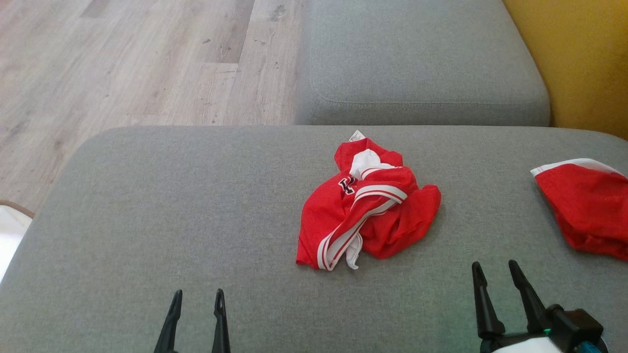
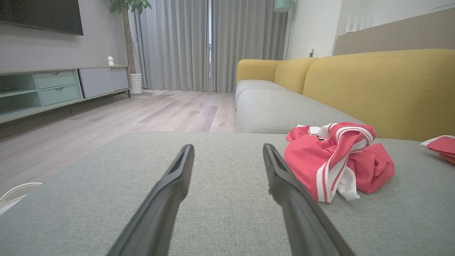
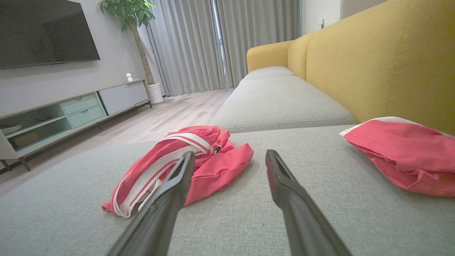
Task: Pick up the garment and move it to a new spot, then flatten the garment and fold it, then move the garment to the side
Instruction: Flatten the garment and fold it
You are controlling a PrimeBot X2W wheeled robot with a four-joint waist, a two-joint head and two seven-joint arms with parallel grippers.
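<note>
A crumpled red garment point(image 1: 365, 206) with white stripes lies in a heap on the grey sofa seat point(image 1: 171, 211), right of centre. It appears in the left wrist view as the garment point(image 2: 337, 160) at the right, and in the right wrist view as the garment point(image 3: 185, 163) at the left. My left gripper point(image 1: 197, 296) is open at the lower left, well short of the heap, with nothing between its fingers. My right gripper point(image 1: 494, 268) is open at the lower right, near and to the right of the heap, also holding nothing.
A second red and white piece of cloth point(image 1: 586, 211) lies at the seat's right edge. Another grey cushion point(image 1: 417, 63) lies beyond, with the yellow backrest point(image 1: 584, 59) at the right. Wooden floor point(image 1: 122, 63) is off the left side.
</note>
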